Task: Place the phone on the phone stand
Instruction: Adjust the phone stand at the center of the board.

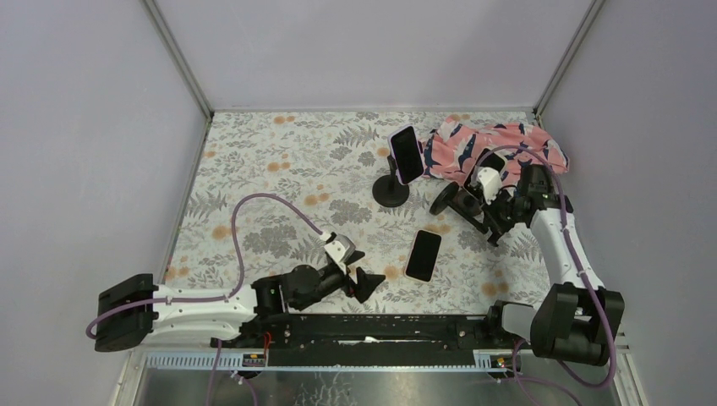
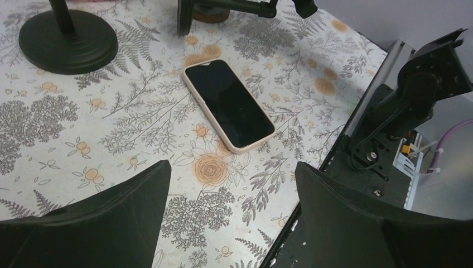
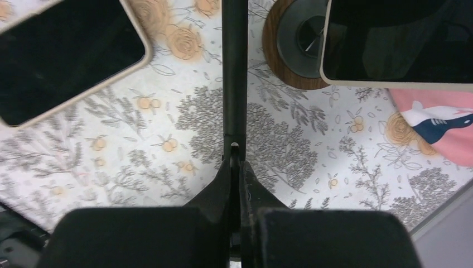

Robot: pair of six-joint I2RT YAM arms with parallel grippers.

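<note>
Two grippers: the right gripper [image 3: 235, 162] pinches the thin pole of the tipped phone stand [image 3: 234, 72], and the left gripper [image 2: 231, 170] is spread wide just short of the phone [image 2: 228, 103], flat on the table [image 2: 83, 145].

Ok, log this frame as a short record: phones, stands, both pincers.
loose phone: flat on table, screen up, unheld
upright stand: holds a second phone
tipped stand: on its side, pole gripped
left pincer: open, short of loose phone
right pincer: shut on tipped stand
</note>
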